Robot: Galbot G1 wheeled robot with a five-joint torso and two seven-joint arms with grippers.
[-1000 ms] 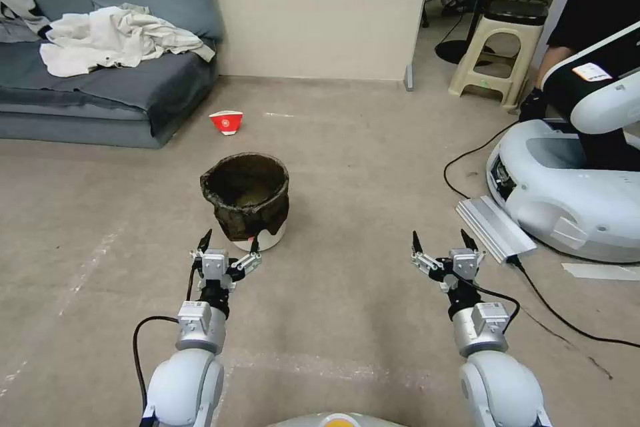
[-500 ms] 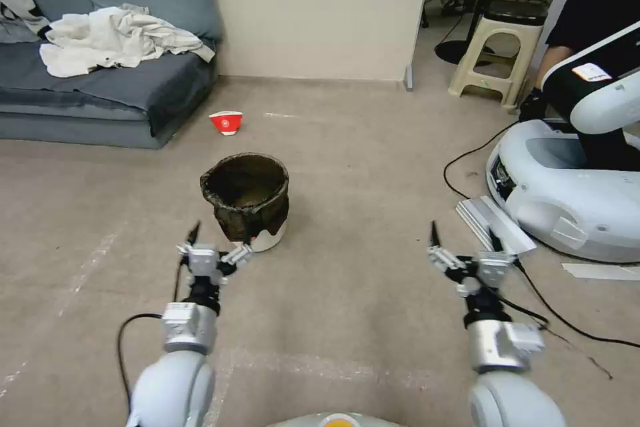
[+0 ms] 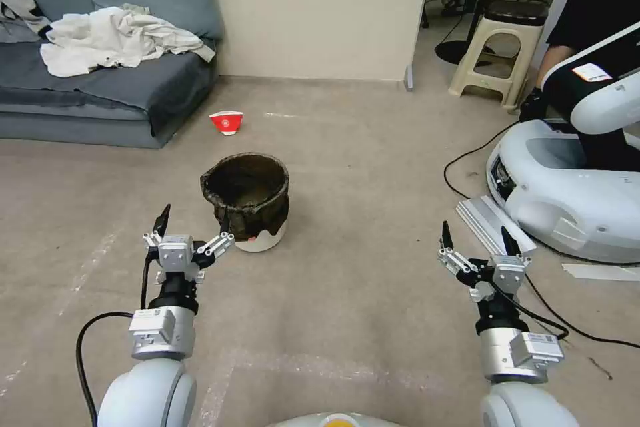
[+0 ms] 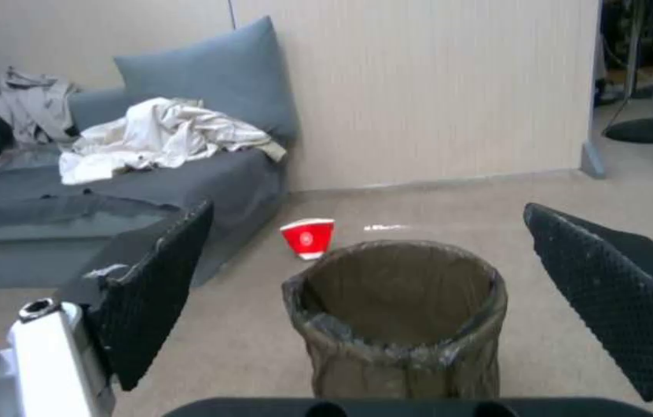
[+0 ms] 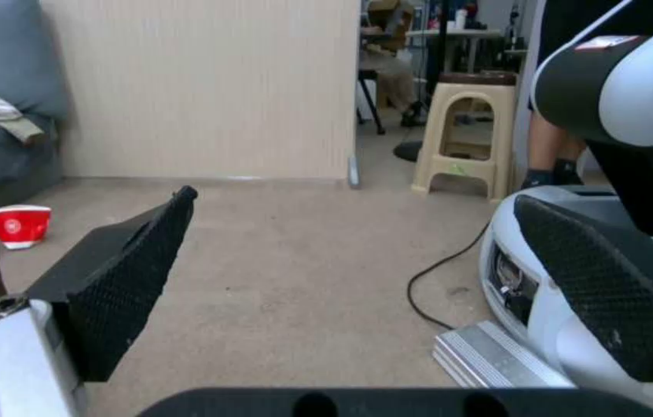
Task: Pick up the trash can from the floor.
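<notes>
Task status: not yet started in any physical sense; the trash can (image 3: 245,200) stands upright on the floor (image 3: 360,167), ungrasped, its dark bag liner folded over the rim and white base showing below. No contact with either gripper. Lift, and the grasp before it, both remain. Left gripper (image 3: 192,223) is raised, just in front of the can on the robot's side and a little to its left; its inner fingertip (image 3: 225,220) overlaps the can's wall in the head view, but from the left wrist camera the can (image 4: 396,324) appears ahead of and between the two black textured pads (image 4: 158,289), apart from both, so I judge no touch. Left fingers: spread wide, holding nothing. The opening looks broad enough to straddle a section of rim or wall, though probably not the whole can. Right gripper (image 3: 475,233) hovers well to the right of the can, over bare floor, near a black cable (image 3: 467,160) and a ribbed metal bar (image 3: 490,220) lying beside another robot's white base (image 3: 567,193). Right fingers: also spread wide, empty, touching nothing; right wrist view confirms pads (image 5: 129,284) apart with floor between. A red-and-white paper cup (image 3: 227,121) lies beyond the can, near the grey sofa (image 3: 107,90); not part of the task. Judgement: approach phase, left arm is the likelier one to take the can.
</notes>
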